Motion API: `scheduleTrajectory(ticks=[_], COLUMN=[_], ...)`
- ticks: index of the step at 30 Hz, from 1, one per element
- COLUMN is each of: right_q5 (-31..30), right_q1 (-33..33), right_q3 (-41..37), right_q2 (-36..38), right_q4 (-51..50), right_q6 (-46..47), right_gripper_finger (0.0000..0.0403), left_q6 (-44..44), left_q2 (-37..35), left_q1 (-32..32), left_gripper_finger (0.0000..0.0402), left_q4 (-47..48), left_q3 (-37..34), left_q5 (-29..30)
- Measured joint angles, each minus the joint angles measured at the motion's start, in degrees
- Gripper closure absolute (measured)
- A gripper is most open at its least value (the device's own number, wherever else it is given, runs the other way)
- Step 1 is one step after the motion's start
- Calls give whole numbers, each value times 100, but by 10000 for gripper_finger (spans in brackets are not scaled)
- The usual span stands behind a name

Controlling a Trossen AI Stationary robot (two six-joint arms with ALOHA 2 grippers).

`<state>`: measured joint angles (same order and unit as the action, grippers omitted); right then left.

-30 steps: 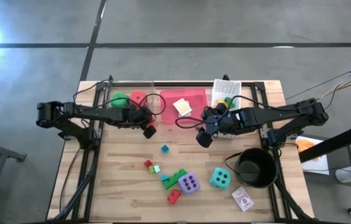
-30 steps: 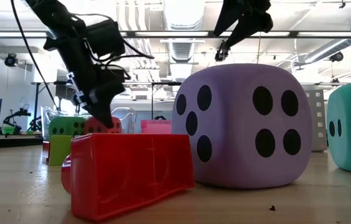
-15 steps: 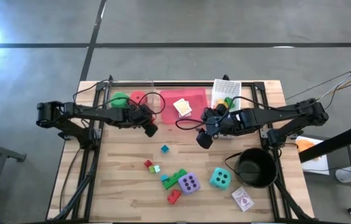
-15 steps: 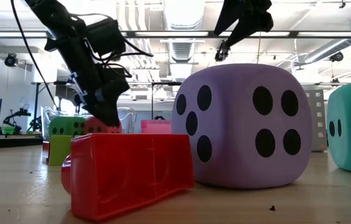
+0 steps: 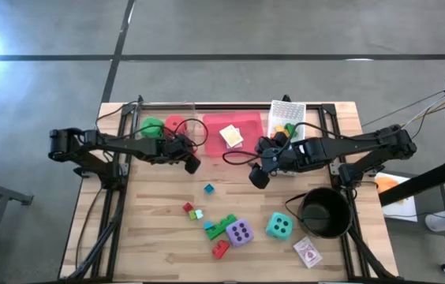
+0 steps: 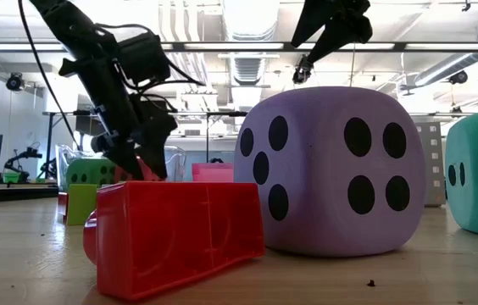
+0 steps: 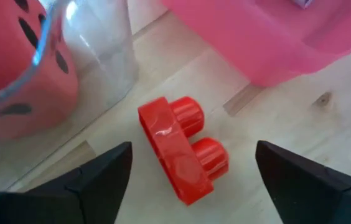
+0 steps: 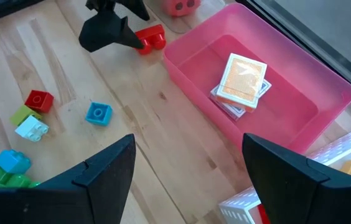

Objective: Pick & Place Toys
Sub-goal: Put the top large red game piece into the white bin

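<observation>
You've got a small red two-stud brick (image 7: 183,148) lying on its side on the desk (image 5: 143,229), studs pointing at the pink bin (image 7: 269,37). It sits in the gap between the clear container (image 7: 94,43) holding the red die (image 7: 20,68) and that pink bin, touching neither as far as I can see.

Left end effector (image 7: 188,180) is spread wide, one finger each side of the brick, holding nothing. In the high view the left arm reaches across from the desk's left edge, its end effector (image 5: 192,163) just in front of the clear container, tilted down.

Right end effector (image 8: 188,171) is open too, empty, hanging above mid-desk near the white mesh basket (image 5: 287,112); the arm comes in from the right.

Pink bin holds card packs (image 8: 242,83). Green die (image 5: 152,127) sits beside the red one. Purple die (image 5: 240,232), teal die (image 5: 278,226) and loose bricks (image 5: 221,226) lie at the front of the desk, with a card pack (image 5: 308,252) by the black pot (image 5: 324,211).
</observation>
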<state>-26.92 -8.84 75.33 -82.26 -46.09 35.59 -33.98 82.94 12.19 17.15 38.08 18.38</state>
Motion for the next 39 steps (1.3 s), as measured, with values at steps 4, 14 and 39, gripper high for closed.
scheduleTrajectory(ticks=[4, 14, 39], right_q5=[0, -2, -2], right_q1=[-17, -31, -42], right_q3=[0, 0, 0], right_q2=[0, 0, 0], right_q4=[5, 6, 5], right_q6=[0, 0, 20], right_gripper_finger=[114, 114, 114], left_q6=[29, 103, 800], left_q2=[283, 1001, 1169], left_q1=[-4, -2, -7], left_gripper_finger=[46, 46, 204], left_q4=[-3, -114, 703], left_q3=[6, 375, 781], left_q5=[0, -1, -410])
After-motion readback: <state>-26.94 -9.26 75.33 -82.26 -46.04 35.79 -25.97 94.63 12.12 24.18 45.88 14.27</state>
